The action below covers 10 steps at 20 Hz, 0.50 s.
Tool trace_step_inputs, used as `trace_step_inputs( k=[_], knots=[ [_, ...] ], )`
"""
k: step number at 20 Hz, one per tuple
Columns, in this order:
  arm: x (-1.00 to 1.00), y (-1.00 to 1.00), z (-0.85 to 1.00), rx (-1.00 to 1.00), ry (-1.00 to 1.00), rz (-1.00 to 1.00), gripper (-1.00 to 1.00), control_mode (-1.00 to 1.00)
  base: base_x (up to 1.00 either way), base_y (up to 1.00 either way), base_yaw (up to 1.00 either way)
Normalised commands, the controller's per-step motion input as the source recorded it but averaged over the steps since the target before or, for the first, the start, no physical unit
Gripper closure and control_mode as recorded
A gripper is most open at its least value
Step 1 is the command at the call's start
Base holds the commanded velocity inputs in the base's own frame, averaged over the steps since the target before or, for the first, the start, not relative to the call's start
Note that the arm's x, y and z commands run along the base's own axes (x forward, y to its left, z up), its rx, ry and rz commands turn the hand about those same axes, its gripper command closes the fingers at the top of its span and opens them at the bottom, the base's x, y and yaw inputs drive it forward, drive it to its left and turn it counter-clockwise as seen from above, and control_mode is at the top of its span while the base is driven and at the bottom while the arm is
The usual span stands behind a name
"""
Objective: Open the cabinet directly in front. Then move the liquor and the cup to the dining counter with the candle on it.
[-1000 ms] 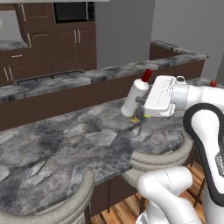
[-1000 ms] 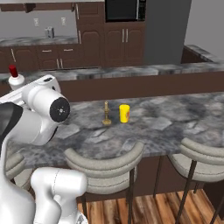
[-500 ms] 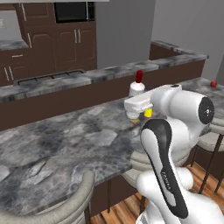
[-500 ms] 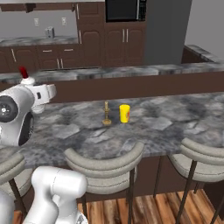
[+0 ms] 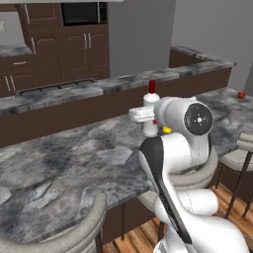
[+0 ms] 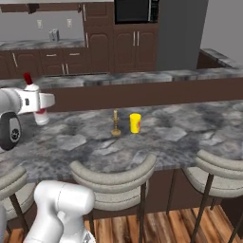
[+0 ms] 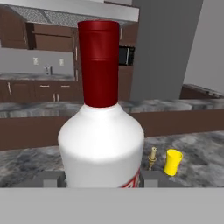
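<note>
Swung round since a second ago, the arm now has the bottle (image 5: 150,112) mid-frame in the left base view, upright over the bench (image 5: 74,163). Pincer (image 7: 101,180) is grasping the bottle at its white body. Yellow cup (image 6: 135,123) and candlestick (image 6: 115,124) stand just beside each other on the bench, centre of the right base view.

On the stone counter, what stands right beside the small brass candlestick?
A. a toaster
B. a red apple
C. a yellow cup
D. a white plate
C: in the right base view the yellow cup stands upright just beside the candlestick on the counter.
</note>
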Motion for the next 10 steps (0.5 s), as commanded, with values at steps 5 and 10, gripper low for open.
trace_step_inputs(
  k=[5,10],
  knots=[
    [0.62,0.00,-0.15,0.00,0.07,-0.02,1.00,-1.00,0.00,0.00,0.00],
    [0.75,-0.08,-0.47,0.00,0.15,0.00,1.00,-1.00,0.00,0.00,0.00]
  ],
)
